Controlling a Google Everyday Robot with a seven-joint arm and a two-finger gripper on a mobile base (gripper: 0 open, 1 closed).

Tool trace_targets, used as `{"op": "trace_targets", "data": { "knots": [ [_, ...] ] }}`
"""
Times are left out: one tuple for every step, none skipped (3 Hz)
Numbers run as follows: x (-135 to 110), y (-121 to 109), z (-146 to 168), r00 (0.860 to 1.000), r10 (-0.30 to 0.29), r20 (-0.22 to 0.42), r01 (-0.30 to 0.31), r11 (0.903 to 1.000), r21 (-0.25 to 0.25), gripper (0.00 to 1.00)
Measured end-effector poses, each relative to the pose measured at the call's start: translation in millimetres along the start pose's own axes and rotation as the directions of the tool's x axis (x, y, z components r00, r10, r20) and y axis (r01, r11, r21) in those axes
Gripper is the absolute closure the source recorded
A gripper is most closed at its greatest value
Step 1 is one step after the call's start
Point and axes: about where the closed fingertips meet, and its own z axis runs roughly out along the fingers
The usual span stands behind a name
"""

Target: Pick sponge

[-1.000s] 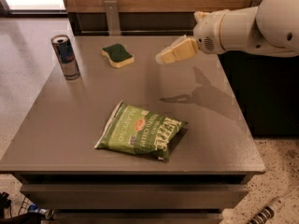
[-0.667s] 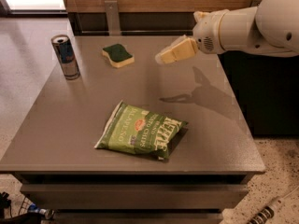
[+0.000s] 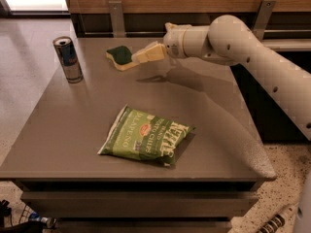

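The sponge (image 3: pixel 118 56), dark green on top with pale yellow foam below, lies flat near the far edge of the grey table (image 3: pixel 63 125). My gripper (image 3: pixel 142 56), beige at the tip of the white arm (image 3: pixel 228 40), reaches in from the right. It hovers low over the table, with its tip at the sponge's right edge. I cannot tell whether it touches the sponge.
A blue and silver drink can (image 3: pixel 68 58) stands upright at the far left of the table. A large green chip bag (image 3: pixel 146 136) lies near the front middle. A wooden wall with metal brackets (image 3: pixel 115 16) runs behind the table.
The arm has swung left across the back of the table. The gripper went from well right of the sponge to right against its right edge. The can and the bag have not moved.
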Motion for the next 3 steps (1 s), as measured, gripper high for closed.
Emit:
{"op": "trace_targets", "data": {
  "knots": [
    [10.0,-1.8,52.2,0.999,0.039,0.038,-0.039,0.9992,-0.013,0.00],
    [17.7,18.2,79.4,0.998,0.062,0.030,-0.062,0.9978,-0.023,0.00],
    [26.5,44.0,89.8,0.996,0.083,0.012,-0.083,0.9963,-0.021,0.00]
  ]
}}
